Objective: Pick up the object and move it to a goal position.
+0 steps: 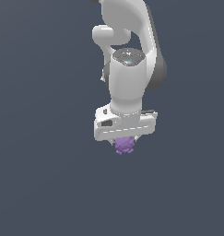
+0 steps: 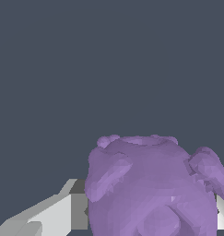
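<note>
The purple knobby ball [image 1: 124,145] sits right under the white gripper [image 1: 125,141] in the exterior view, near the middle of the picture. Only its lower part shows below the gripper's body; the fingers are mostly hidden there. In the wrist view the ball [image 2: 152,189] is very close and fills the space between the two pale fingers [image 2: 49,216], which press against its sides. The gripper is shut on the ball. The arm points straight down.
A plain dark grey-blue surface [image 1: 39,184] surrounds the arm on all sides in both views. No other object and no goal marker shows.
</note>
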Available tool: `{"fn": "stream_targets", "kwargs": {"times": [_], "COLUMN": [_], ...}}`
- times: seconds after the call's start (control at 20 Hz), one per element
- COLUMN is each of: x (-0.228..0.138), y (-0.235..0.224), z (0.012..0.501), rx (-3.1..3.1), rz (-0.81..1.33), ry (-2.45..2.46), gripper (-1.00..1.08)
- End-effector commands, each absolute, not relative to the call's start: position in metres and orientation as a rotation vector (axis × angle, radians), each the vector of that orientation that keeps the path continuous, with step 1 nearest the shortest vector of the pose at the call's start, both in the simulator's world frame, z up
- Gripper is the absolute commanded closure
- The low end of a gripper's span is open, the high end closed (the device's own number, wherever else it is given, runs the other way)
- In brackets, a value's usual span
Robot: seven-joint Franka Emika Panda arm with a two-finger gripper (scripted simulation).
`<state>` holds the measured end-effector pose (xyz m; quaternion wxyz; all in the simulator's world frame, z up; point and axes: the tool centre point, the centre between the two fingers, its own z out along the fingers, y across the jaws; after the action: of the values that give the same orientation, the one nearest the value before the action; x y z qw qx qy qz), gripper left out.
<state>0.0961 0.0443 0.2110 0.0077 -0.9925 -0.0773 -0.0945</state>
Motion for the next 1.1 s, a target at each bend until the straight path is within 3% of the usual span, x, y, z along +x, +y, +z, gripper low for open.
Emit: {"fn": "stream_targets", "kwargs": {"times": [0.0,0.5,1.05], "x": [0.109,0.135,0.138], "y": [0.057,0.098,0.114], "z": [0.259,0.426,0.493], "rx": [-3.087,-3.013,-2.977], "rz": [-0.374,-0.638,-0.739], "ry": [-0.279,-0.403,-0.45], "gripper": [1.08,1.08,1.08]}}
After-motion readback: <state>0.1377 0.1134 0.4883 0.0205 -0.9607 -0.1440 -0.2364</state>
